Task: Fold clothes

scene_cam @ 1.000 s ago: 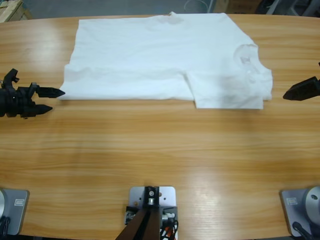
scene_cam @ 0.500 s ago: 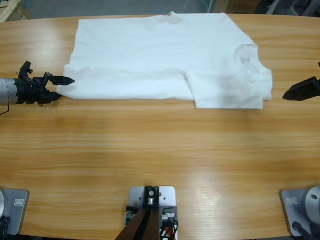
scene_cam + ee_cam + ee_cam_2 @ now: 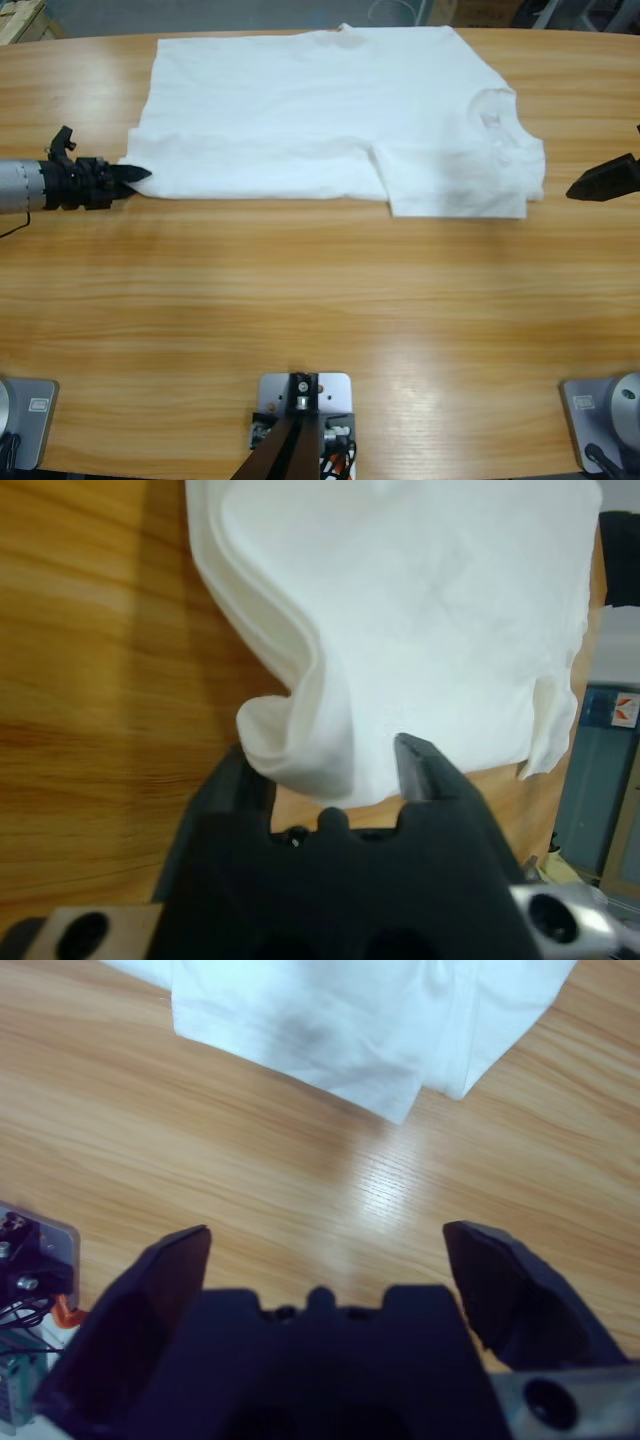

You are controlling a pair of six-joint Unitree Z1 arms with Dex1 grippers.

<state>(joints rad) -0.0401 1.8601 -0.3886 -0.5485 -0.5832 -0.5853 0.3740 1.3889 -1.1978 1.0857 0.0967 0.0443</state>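
Left gripper point(image 3: 135, 176) is at the left of the high frame, and its black jaws are pinched down on the near-left corner of the white T-shirt point(image 3: 330, 120). The left wrist view confirms it: the left gripper point(image 3: 330, 780) has a bunched fold of T-shirt point(image 3: 420, 610) cloth between the two jaws, the fabric puckered and rising in a soft ridge from the bite towards the upper left of that frame. The arm behind it runs off the left edge of the high view, silver sleeve and black wrist lying low along the wooden table point(image 3: 320, 300).

Over to the right gripper point(image 3: 600, 182), at the right edge of the high frame, just right of the shirt's neck end and not touching it. In the right wrist view the right gripper point(image 3: 325, 1270) shows both jaws spread wide apart, nothing between them but bare table point(image 3: 300, 1190), with the T-shirt's point(image 3: 330, 1020) folded edge and a pointed corner across the top of the frame.

The shirt itself lies flat across the upper middle of the high view, folded lengthwise, hem end to the left, ribbed collar to the right, one short sleeve lying forward at lower right of the garment.
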